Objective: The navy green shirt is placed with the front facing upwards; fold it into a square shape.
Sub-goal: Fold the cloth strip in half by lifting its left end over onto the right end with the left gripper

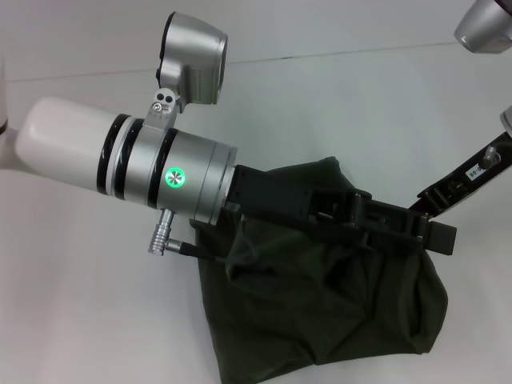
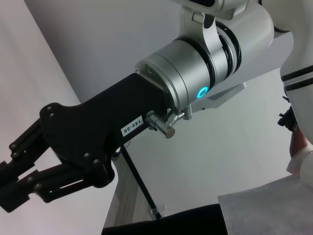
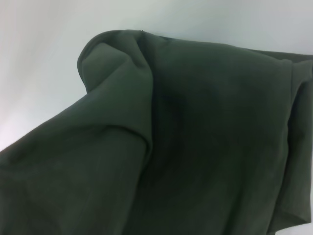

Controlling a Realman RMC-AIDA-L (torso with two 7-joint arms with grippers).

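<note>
The navy green shirt (image 1: 320, 312) lies bunched and creased on the white table, plain green side showing, no print visible. My left arm reaches across from the left, and its black left gripper (image 1: 384, 224) hovers above the shirt's upper right part. My right gripper (image 1: 436, 232) comes down from the upper right and meets the same edge, close beside the left one. The left wrist view shows the right gripper (image 2: 10, 183) from the side, cut off at the picture's edge. Rumpled shirt fabric (image 3: 195, 147) fills the right wrist view.
The white table (image 1: 80, 320) stretches bare to the left and behind the shirt, with its far edge (image 1: 320, 56) at the back. My left forearm (image 1: 136, 160) hangs over the table's left middle and hides part of the shirt.
</note>
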